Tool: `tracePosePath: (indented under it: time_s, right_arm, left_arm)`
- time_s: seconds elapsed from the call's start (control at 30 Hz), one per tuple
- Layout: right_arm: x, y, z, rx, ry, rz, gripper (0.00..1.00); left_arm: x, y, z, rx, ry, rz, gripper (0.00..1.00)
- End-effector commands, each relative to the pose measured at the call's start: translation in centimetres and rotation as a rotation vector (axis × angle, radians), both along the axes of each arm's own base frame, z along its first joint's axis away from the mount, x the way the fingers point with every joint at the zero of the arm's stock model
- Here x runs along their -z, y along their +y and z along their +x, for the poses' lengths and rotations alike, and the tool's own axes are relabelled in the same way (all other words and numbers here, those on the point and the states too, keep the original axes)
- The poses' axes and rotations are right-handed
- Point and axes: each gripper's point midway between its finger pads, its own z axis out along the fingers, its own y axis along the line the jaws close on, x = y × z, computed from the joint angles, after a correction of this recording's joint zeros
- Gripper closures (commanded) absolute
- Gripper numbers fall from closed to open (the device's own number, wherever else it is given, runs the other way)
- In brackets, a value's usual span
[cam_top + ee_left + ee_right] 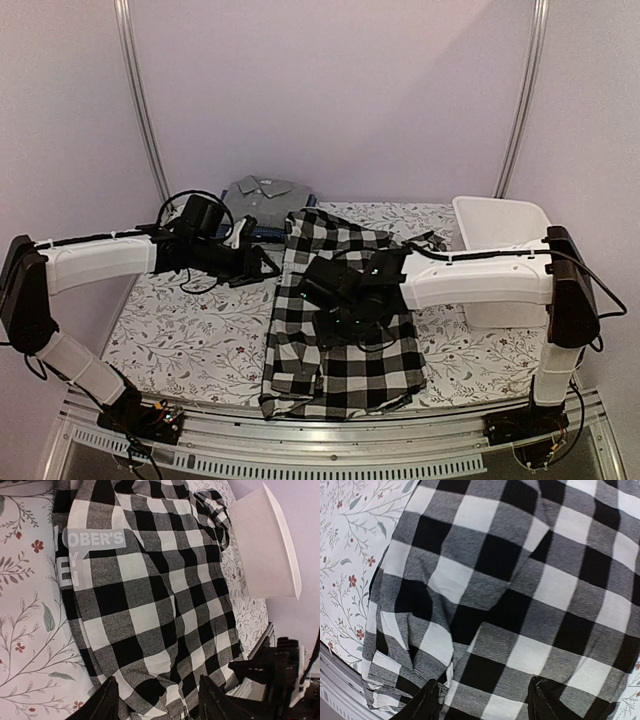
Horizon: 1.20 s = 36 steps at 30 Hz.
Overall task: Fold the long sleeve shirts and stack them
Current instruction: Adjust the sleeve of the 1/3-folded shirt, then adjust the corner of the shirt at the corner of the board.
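Left fingers [106, 703] and right fingers [423, 705] hang spread above the checked shirt [340, 330], lying on the bench [170, 320] just left of the basket [470, 215]; soft, light cloth that will sag and bunch, it is probably best pinched at a hem corner

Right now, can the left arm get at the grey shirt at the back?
Probably yes. The left gripper hangs open just in front of the grey shirt, by the edge of the checked shirt, and nothing stands between gripper and grey shirt.
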Motion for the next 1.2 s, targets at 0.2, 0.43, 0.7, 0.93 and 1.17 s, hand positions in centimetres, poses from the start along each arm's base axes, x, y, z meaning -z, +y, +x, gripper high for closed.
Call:
tracePosePath:
  time_s: [0.2,0.43,0.7,0.93,1.17]
  right_arm:
    - [-1.0,-9.7,-2.5,0.179,0.005,0.043,0.41]
    - [0.3,-14.9,-6.3,0.282,0.07,0.042,0.41]
    - [2.0,-17.8,-8.3,0.352,0.131,0.086,0.39]
    - [3.1,-16.2,-7.6,0.378,0.162,0.275,0.36]
    - [2.7,-16.2,-6.3,0.429,0.144,0.353,0.57]
  left_arm:
    - [-0.9,-5.2,-1.7,0.104,-0.02,0.01,0.46]
    - [0.5,-10.3,-4.9,0.231,0.005,0.019,0.47]
    - [3.5,-15.2,-8.4,0.337,0.055,0.034,0.47]
    - [6.2,-17.1,-10.2,0.389,0.097,0.06,0.47]
    - [8.4,-17.2,-10.6,0.393,0.128,0.092,0.47]
